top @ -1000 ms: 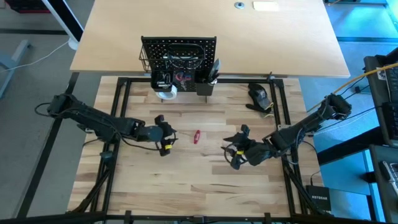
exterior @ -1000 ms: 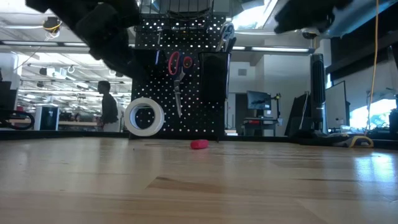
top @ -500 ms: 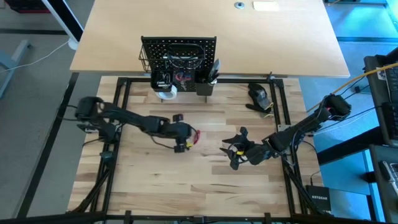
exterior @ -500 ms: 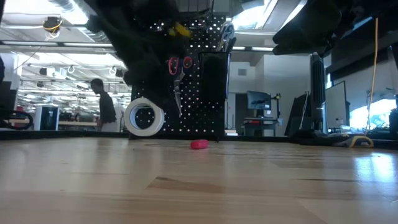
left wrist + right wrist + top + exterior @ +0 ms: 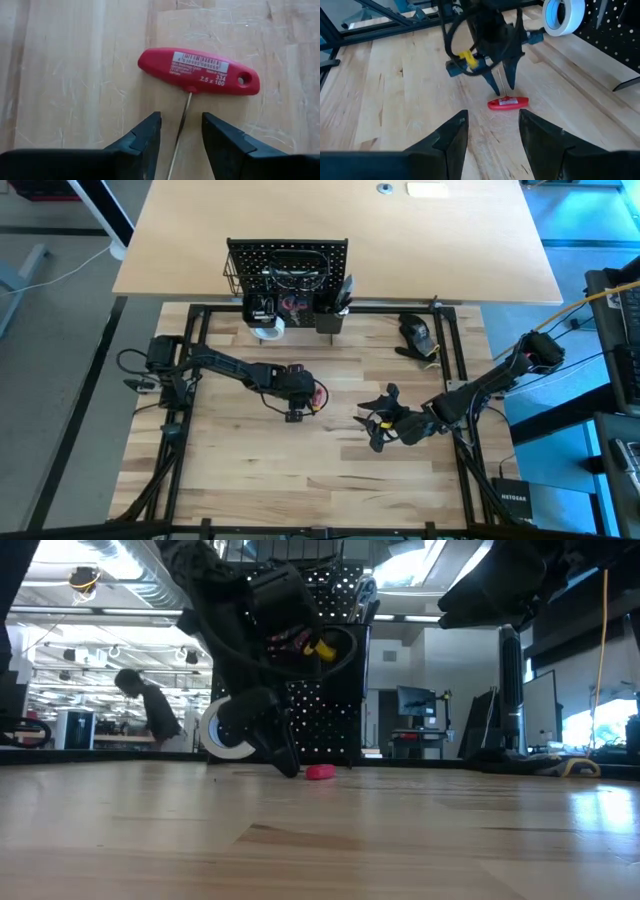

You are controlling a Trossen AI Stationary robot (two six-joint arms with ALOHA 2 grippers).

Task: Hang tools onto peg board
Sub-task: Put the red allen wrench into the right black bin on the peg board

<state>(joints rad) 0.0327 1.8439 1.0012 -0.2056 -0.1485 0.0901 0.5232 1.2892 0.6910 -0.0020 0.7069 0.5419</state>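
A red T-handled hex key lies flat on the wooden table, near its middle. Its thin metal shaft runs back between the fingers of my left gripper. That gripper is open and points steeply down, with its tips close to the table on either side of the shaft. My right gripper hovers open to the right, above the table. The peg board stands upright at the far edge. A white tape roll and red-handled scissors hang on it.
A black work glove with a yellow edge lies at the far right. Black frame rails border the wooden top. The tape roll hangs low at the board's left foot. A person stands in the room behind.
My left gripper has swept toward the table's middle and come down, turning as it went. It now stands over the red hex key, its fingers on either side of the shaft. My right gripper has sunk a little. The hex key has stayed in place.
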